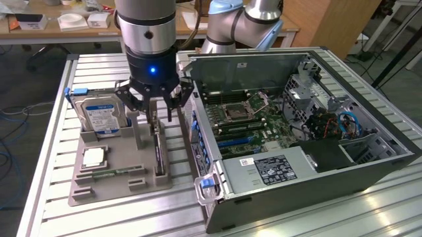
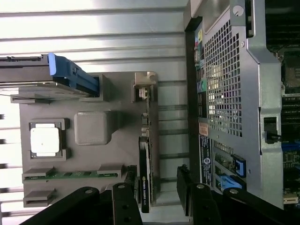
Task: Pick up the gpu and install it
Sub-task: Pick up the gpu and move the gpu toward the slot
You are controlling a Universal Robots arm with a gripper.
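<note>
Over the one tray's (image 1: pixel 105 190) three-o'clock edge, exterior view, one gripper (image 1: pixel 160 116) hung, jaws open astride the single gpu (image 1: pixel 159 153); one hard drive (image 1: pixel 102 116) stood at eleven o'clock.

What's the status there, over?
Gripper open, poised above gpu. Gpu on edge in grey holder, not gripped. Computer case close beside, path clear.

Ribbed metal bench (image 1: pixel 56 163) (image 2: pixel 93 33), two things directly on it. Grey parts tray (image 1: pixel 118 186) (image 2: pixel 122 154) lies flat near the bench edge on the exterior view's left. Open computer case (image 1: pixel 316 182) (image 2: pixel 225 84) lies on its side just beside the tray, filling most of the bench toward the edge on the exterior view's right.
</note>
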